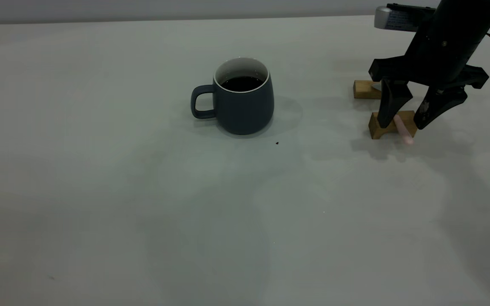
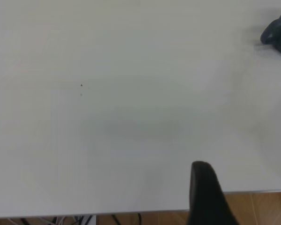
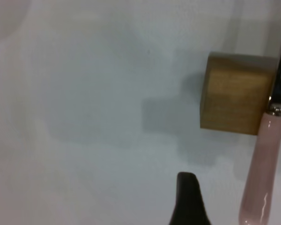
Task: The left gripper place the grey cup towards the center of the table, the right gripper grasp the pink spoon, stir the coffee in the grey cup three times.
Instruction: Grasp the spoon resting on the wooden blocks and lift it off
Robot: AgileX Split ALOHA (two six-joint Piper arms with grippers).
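The grey cup stands upright near the middle of the table, handle to the left, with dark coffee inside. It also shows far off in the left wrist view, the cup at the frame's edge. The pink spoon lies across two tan wooden blocks, its pink handle sticking out past the nearer block. My right gripper is open and low, one finger on each side of the handle. My left gripper is open and empty above the table's edge, out of the exterior view.
The nearer wooden block and the farther one sit at the right, under the right arm. A tiny dark speck lies just in front of the cup. The left wrist view shows the table edge with wooden floor beyond.
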